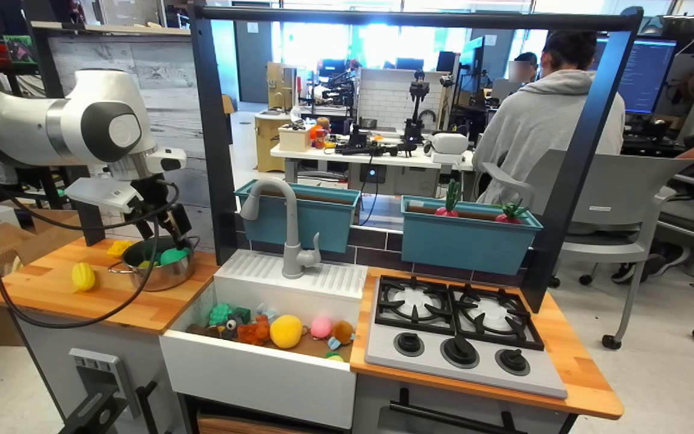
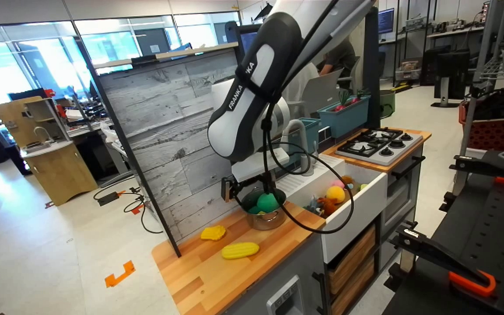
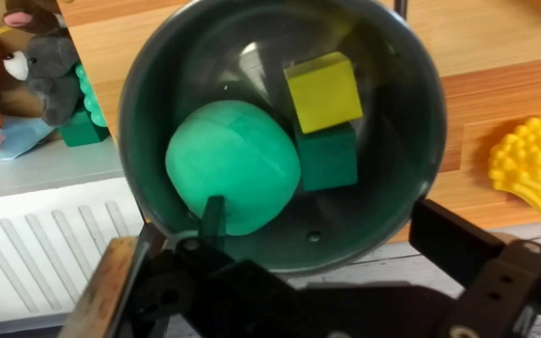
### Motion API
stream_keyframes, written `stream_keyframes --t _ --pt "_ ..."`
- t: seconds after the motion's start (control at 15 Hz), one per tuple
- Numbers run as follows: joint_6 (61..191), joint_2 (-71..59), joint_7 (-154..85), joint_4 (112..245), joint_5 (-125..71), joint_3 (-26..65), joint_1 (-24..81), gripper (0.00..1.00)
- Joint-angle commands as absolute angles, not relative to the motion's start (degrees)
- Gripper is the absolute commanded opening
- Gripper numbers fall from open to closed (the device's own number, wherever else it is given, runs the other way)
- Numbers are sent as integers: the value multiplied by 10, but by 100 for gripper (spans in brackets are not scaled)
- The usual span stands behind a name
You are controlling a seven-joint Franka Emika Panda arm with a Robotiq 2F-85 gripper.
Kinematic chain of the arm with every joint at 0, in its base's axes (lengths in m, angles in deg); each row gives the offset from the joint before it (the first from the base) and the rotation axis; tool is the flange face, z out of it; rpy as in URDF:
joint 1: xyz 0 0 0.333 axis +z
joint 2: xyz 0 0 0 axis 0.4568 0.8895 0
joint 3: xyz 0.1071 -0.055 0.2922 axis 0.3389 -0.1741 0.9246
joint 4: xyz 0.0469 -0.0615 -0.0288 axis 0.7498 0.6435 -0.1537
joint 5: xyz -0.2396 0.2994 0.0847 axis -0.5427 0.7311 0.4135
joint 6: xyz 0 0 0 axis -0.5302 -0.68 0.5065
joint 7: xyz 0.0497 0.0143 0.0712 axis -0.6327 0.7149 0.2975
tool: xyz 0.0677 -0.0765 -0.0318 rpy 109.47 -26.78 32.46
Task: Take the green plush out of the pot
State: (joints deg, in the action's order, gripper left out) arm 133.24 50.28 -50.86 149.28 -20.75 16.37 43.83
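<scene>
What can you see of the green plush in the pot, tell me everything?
The green plush is a roundish, teal-green lump in smooth, soft-looking fabric with faint seams. It lies inside the metal-looking pot, on the side nearer the sink, and shows in both exterior views. A dark green block sits beside it, seemingly touching. In the wrist view, one finger of the open gripper overlaps its lower edge; whether they touch, I can't tell. Its underside is hidden.
</scene>
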Motion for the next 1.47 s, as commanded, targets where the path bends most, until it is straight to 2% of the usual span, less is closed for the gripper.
stream_keyframes --t 0.0,0.6,1.4 --pt "1273 549 -540 1401 -233 154 434 100" --pt "1230 556 -544 1358 -245 161 424 100" --pt "1161 505 -431 1408 -216 199 413 100"
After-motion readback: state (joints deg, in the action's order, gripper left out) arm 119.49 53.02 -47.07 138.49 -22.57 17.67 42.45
